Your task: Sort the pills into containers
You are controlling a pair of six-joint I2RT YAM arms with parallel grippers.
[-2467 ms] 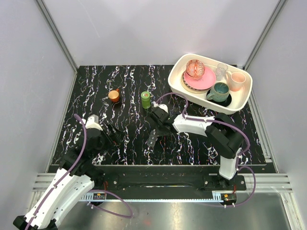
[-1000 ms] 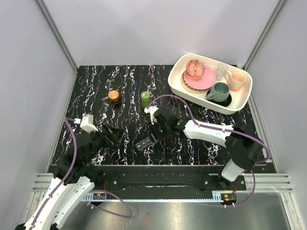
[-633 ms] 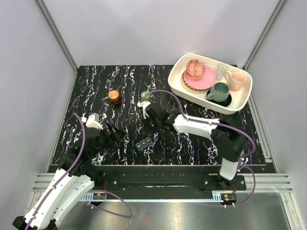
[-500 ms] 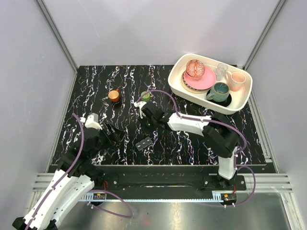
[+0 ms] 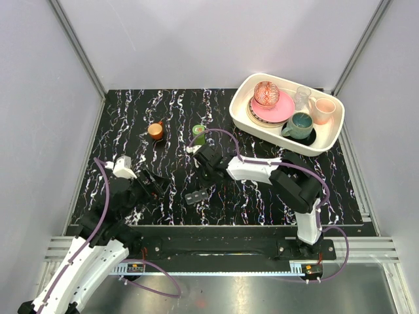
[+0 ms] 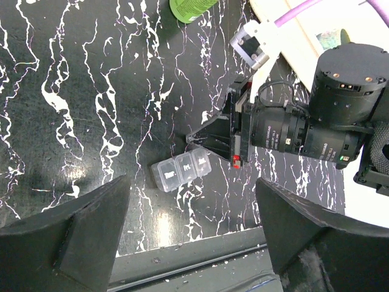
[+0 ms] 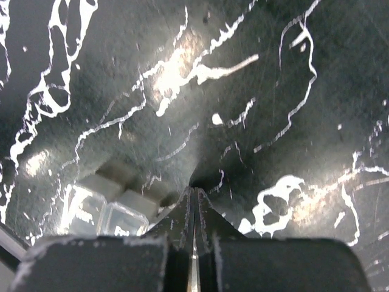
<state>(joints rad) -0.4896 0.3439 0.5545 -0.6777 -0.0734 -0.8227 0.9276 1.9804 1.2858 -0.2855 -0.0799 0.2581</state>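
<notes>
The containers (image 5: 196,196) are a small strip of three lidded compartments lying on the black marbled table, also seen in the left wrist view (image 6: 182,170) and at the lower left of the right wrist view (image 7: 103,210). My right gripper (image 5: 203,176) is shut with nothing visible between its tips (image 7: 194,191), which hover low over the table just beyond the strip (image 6: 189,140). Off to the strip's left, my left gripper (image 5: 156,186) stands open and empty, its wide fingers (image 6: 61,237) framing the strip from a distance. No pills show in any view.
A green bottle (image 5: 199,133) stands just behind the right gripper, with a small orange cup (image 5: 155,130) to its left. A white tray (image 5: 239,118) of plates, cups and bowls fills the back right. The table's front edge (image 6: 200,255) runs below the strip.
The right gripper has stayed shut and swung back toward the green bottle, then come down beside the strip. The left gripper has barely moved.
</notes>
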